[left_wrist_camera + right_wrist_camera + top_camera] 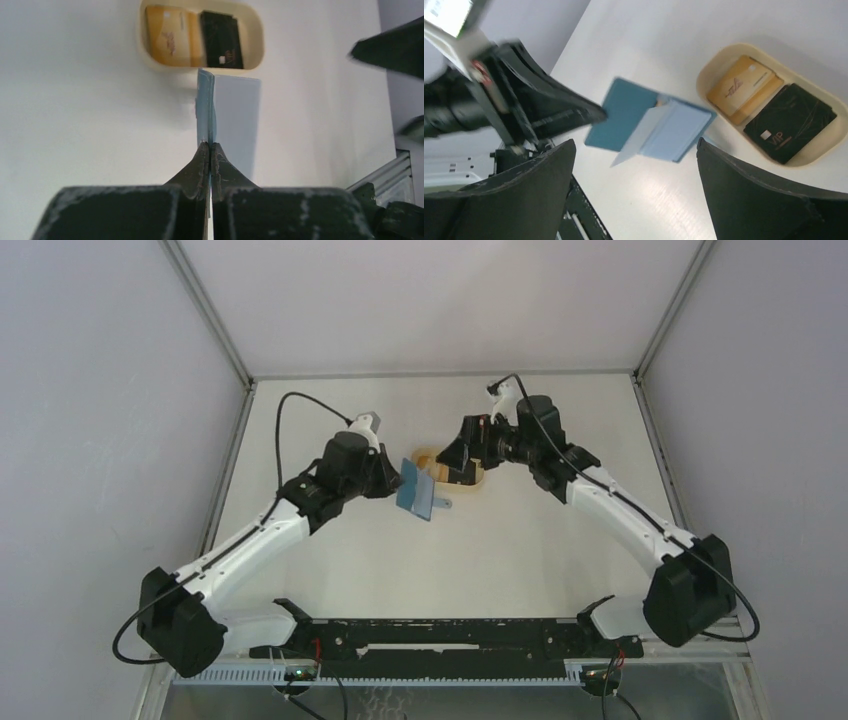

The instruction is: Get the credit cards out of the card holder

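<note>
Left gripper [210, 150]: jaws closed, pinching one edge of the teal card holder [206, 107], which is held open near the middle of the table [500, 560]; contact with the surface cannot be confirmed. Right gripper [635, 145]: jaws wide apart, empty, above the holder and the beige oval tray [751, 47]. The tray sits just beyond the holder, toward the table's far edge. In it lie overlapped gold credit cards [741, 87] and a black card [789, 122], side by side.

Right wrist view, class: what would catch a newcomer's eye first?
The teal card holder hangs open, pinched in the left hand over the white table. Near it, a beige tray holds a gold card and a black card.
</note>
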Robot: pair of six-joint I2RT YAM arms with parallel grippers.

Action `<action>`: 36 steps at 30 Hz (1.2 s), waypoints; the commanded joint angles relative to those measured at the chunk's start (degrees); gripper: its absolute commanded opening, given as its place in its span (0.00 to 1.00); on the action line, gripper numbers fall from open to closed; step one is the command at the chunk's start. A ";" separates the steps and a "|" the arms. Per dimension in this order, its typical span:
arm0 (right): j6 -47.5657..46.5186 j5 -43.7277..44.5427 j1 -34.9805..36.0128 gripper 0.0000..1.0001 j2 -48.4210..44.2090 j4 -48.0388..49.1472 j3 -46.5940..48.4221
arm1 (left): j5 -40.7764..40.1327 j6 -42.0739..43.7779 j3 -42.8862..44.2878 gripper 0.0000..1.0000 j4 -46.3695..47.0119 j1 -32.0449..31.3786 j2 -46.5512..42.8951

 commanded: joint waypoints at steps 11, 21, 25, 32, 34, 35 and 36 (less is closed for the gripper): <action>22.82 -23.49 -2.80 0.83 -7.19 41.60 -9.42 | 11.14 12.59 36.84 0.00 -26.17 4.54 3.41; 42.04 -26.83 -2.12 0.71 1.47 69.90 -10.96 | 19.86 9.59 42.96 0.00 -26.00 6.16 4.78; 41.53 -26.44 -1.82 0.70 2.30 69.21 -10.76 | 21.48 8.05 42.74 0.00 -24.57 6.29 4.03; 42.76 -27.02 -1.40 0.67 4.43 70.34 -10.39 | 23.11 5.78 41.03 0.00 -21.38 6.32 2.47; 42.74 -26.86 -1.04 0.67 4.71 70.21 -10.39 | 22.82 5.86 40.91 0.00 -21.37 6.38 2.32; 42.66 -26.69 -0.89 0.67 4.93 70.18 -10.39 | 22.80 5.77 40.84 0.00 -21.18 6.37 2.18; 42.59 -26.41 -0.62 0.67 5.14 70.18 -10.39 | 22.84 5.68 40.73 0.00 -21.03 6.37 2.09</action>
